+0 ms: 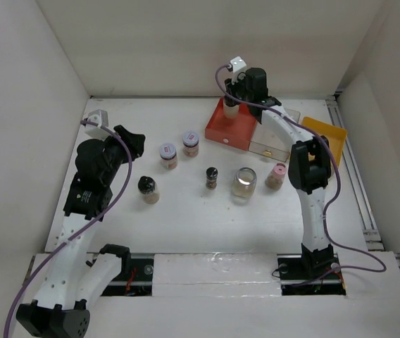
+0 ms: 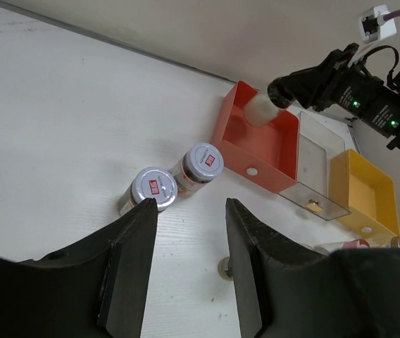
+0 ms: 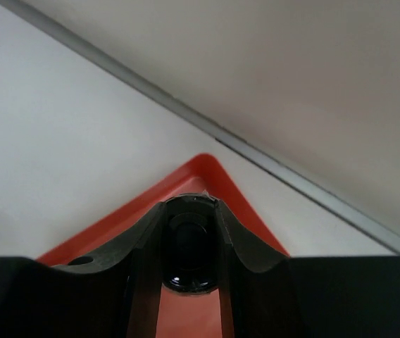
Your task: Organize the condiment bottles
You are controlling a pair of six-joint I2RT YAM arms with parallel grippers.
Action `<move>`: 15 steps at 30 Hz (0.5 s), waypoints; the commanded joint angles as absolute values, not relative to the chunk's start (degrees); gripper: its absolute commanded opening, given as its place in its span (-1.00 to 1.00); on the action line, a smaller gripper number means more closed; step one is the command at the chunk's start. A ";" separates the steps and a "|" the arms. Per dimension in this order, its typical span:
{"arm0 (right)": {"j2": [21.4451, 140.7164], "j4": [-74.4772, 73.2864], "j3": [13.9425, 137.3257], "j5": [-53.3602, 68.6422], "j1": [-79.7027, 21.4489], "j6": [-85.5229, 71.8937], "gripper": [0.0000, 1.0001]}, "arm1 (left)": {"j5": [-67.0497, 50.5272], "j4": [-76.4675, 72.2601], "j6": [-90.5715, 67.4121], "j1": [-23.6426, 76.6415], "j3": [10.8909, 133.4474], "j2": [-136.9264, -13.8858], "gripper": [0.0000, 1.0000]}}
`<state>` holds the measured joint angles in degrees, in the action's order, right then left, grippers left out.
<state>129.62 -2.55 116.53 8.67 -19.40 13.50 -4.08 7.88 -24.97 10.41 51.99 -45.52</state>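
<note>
A plain white desk (image 1: pixel 186 232) with a faint wood-like grain fills the floor of a boxed enclosure. Smooth off-white walls close it in: a back wall (image 1: pixel 207 42), a left wall (image 1: pixel 17 141) and a right wall (image 1: pixel 397 120). A thin grey seam (image 2: pixel 115 44) runs where the back wall meets the desk. A pale metal rail (image 1: pixel 355 183) lines the desk's right edge. The light is even and soft, casting short, faint shadows.

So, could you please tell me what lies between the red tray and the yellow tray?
The clear tray lies there, as the top external view shows.
</note>
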 commanded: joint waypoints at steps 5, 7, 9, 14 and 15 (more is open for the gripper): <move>127.35 3.43 119.97 10.72 -19.25 13.01 -0.88 | -5.18 4.66 -25.31 10.37 52.55 -46.23 -0.21; 128.84 3.95 119.44 10.72 -19.25 12.49 -0.88 | -5.19 4.66 -25.31 10.37 52.56 -46.23 -0.21; 129.72 3.96 119.44 10.72 -18.73 12.48 -0.88 | -5.19 4.66 -25.31 10.37 52.56 -46.23 -0.21; 132.00 4.48 120.59 10.72 -18.72 11.43 -0.88 | -5.19 4.66 -25.31 10.37 52.56 -46.23 -0.21; 132.53 4.48 120.59 11.24 -18.72 11.43 -0.88 | -5.19 4.66 -25.31 10.37 52.56 -46.23 -0.21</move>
